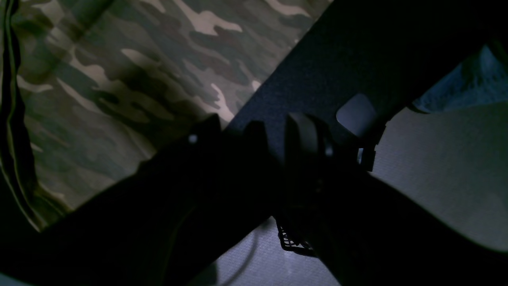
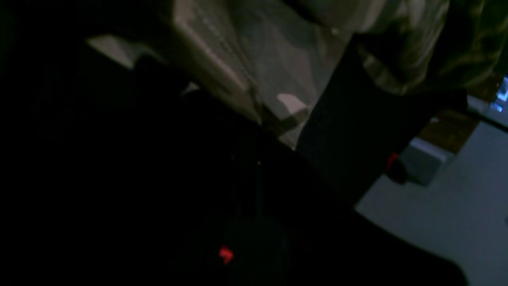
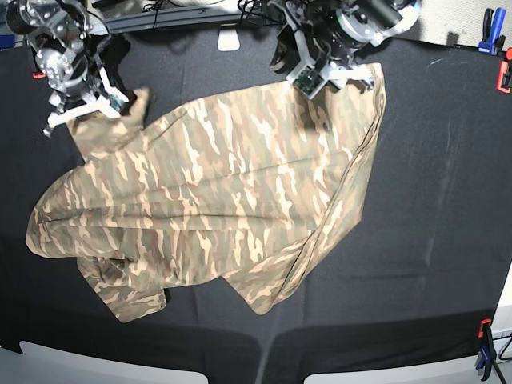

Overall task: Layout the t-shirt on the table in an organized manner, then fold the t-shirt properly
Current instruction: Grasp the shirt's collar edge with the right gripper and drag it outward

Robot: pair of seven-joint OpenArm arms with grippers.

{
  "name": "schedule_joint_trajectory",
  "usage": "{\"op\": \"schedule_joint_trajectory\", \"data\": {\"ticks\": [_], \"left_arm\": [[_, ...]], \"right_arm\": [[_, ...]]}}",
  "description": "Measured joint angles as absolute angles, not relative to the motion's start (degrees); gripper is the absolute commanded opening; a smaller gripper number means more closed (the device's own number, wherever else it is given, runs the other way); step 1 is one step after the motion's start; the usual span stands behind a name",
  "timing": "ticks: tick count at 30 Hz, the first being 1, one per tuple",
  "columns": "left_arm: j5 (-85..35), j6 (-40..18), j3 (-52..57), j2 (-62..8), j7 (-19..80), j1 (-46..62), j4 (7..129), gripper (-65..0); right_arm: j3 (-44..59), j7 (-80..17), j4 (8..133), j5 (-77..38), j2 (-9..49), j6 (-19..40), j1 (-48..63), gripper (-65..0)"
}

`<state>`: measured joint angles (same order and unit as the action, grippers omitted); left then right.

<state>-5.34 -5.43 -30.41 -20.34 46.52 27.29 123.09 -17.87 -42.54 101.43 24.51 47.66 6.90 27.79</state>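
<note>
The camouflage t-shirt (image 3: 216,200) lies spread and wrinkled across the left and middle of the black table (image 3: 448,200), with its lower part bunched. My right gripper (image 3: 84,118) is at the shirt's far left corner, shut on the cloth there. In the right wrist view the shirt's hem (image 2: 246,79) runs into my dark right gripper (image 2: 274,135). My left gripper (image 3: 348,80) is at the shirt's far right corner. In the left wrist view the left gripper (image 1: 258,123) stands open over the table (image 1: 337,59), with the shirt's edge (image 1: 119,79) beside one finger.
An orange clamp (image 3: 504,76) and a blue clamp (image 3: 486,20) hold the black cloth at the far right. Another clamp (image 3: 484,344) is at the near right corner. A white block (image 3: 230,38) sits at the table's back edge, and cables lie behind it.
</note>
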Motion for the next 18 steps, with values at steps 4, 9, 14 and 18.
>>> {"op": "schedule_joint_trajectory", "data": {"ticks": [4,9,14,18], "left_arm": [[-5.32,-5.48,-30.41,-20.34,46.5,27.29,123.09,-40.2],[-5.34,-5.48,-30.41,-20.34,46.48,27.29,123.09,-40.2],[-5.34,-5.45,-30.41,-20.34,46.52,27.29,123.09,-40.2],[-5.34,-5.45,-30.41,-20.34,46.52,27.29,123.09,-40.2]], "right_arm": [[-17.87,-43.81,106.0,26.17,50.17,7.99,34.3,-65.0],[-17.87,-55.35,110.1,27.27,56.23,4.89,42.06,-65.0],[-17.54,-59.7,111.96,35.05,61.43,2.72,50.57,-65.0],[-17.65,-60.23,113.99,37.21,61.76,2.76,57.01,-65.0]]}}
